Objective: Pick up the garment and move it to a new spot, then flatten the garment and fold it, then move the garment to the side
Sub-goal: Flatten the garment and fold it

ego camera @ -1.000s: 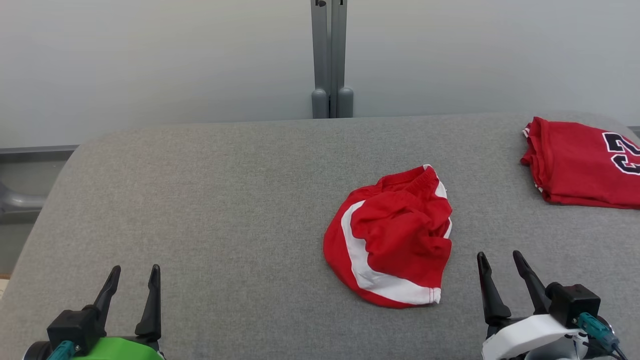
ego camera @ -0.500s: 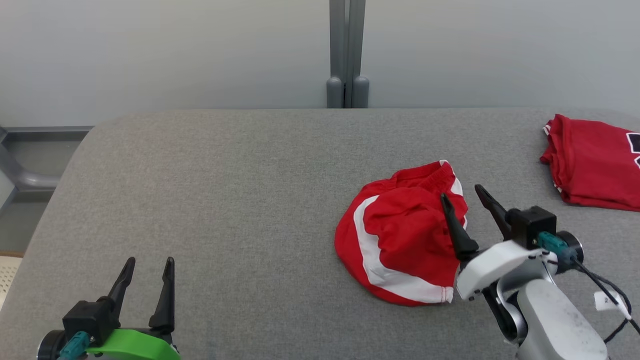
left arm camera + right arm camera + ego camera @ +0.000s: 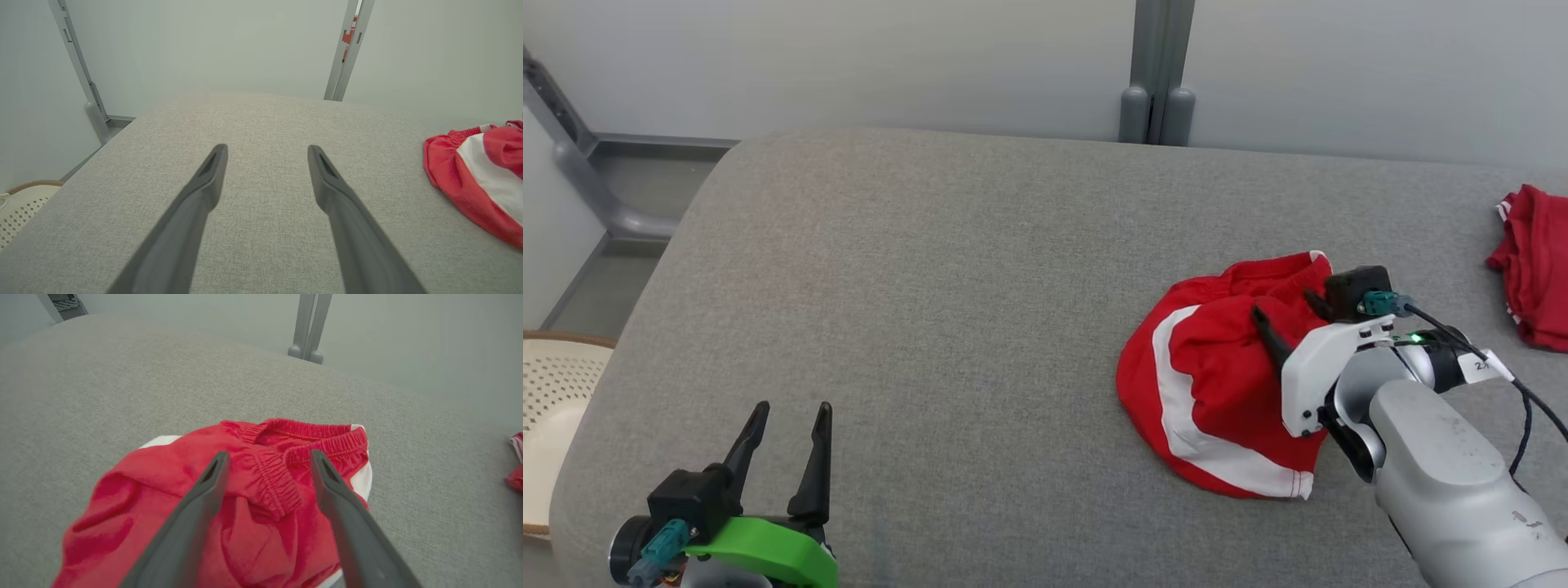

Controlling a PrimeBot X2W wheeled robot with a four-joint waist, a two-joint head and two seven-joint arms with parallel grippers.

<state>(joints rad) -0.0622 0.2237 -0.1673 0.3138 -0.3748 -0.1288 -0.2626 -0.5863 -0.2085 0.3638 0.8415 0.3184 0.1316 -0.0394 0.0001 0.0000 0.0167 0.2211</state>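
Observation:
The garment [image 3: 1209, 384] is a crumpled pair of red shorts with a white side stripe, lying right of centre on the grey padded table [image 3: 931, 286]. My right gripper [image 3: 1284, 306] hangs open over its right part, fingers spread above the gathered waistband [image 3: 282, 465], with no cloth pinched between them. Over in the left wrist view the garment [image 3: 474, 179] lies at the right edge. My left gripper [image 3: 790, 425] stands open near the front left of the table with nothing between its fingers [image 3: 208, 179].
A second red garment [image 3: 1531, 273], folded, lies at the table's far right edge. A pale perforated basket [image 3: 551, 408] stands off the left side. A grey post [image 3: 1158, 73] rises behind the table against the wall.
My right arm has reached forward and left until its open fingers are over the garment's waistband. The head camera has swung left, shifting the whole scene rightward. The left gripper has stayed put.

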